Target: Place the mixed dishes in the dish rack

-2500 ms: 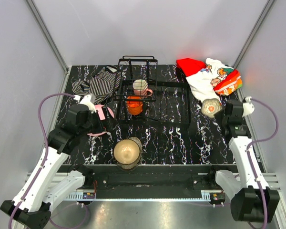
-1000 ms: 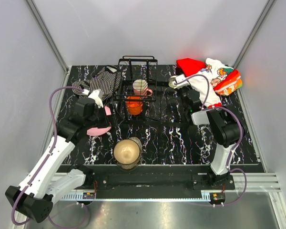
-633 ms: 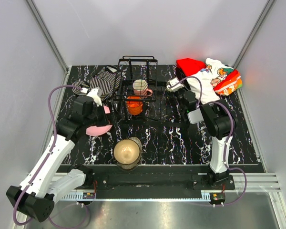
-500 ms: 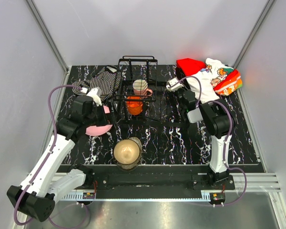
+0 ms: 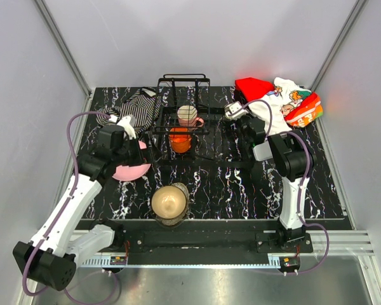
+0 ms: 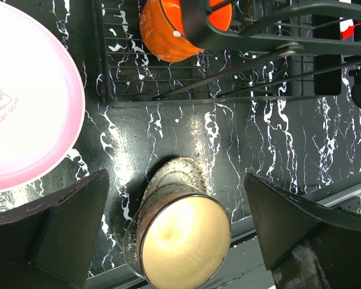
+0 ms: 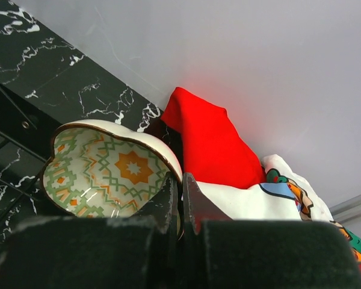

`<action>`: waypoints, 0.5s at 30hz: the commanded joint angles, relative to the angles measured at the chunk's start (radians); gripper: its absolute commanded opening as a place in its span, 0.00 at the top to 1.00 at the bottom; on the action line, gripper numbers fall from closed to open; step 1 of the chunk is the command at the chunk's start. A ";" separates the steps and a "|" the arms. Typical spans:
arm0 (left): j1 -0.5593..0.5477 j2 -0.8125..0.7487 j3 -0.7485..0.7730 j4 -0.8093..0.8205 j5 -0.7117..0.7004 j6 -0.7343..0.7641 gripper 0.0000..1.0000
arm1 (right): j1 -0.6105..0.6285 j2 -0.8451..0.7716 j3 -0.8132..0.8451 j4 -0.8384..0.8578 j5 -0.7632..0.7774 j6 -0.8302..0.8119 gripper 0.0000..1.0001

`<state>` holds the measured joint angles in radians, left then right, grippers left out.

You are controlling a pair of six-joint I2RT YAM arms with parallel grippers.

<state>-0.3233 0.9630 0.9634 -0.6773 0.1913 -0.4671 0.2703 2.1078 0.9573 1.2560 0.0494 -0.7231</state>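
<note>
cup (image 7: 108,171) with floral pattern is pinched by its rim in the right claw (image 7: 181,180) at the rack's (image 5: 222,112) far right corner, the rack's open bed lying leftward and nearer the arm bases.

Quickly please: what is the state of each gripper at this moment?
Left gripper: open, holding nothing.
Right gripper: shut on the rim of the small patterned cup.

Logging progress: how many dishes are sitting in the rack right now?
2: the cream-pink mug and, nearer the arms, the small orange cup, both at the dish rack's left end. The right gripper holds the small floral patterned cup at its far edge. None seems hidden.
</note>
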 commanded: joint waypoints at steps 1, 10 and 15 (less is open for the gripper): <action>0.010 0.009 0.032 0.070 0.039 0.018 0.01 | -0.026 0.027 0.046 0.255 0.006 -0.045 1.00; 0.017 0.026 0.029 0.076 0.054 0.018 0.01 | -0.028 0.067 0.038 0.286 0.006 -0.104 1.00; 0.020 0.028 0.023 0.082 0.060 0.018 0.01 | -0.028 0.069 0.031 0.286 -0.003 -0.134 1.00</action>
<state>-0.3099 0.9913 0.9638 -0.6548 0.2161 -0.4667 0.2546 2.1605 0.9615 1.2999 0.0315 -0.7929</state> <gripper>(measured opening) 0.987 0.022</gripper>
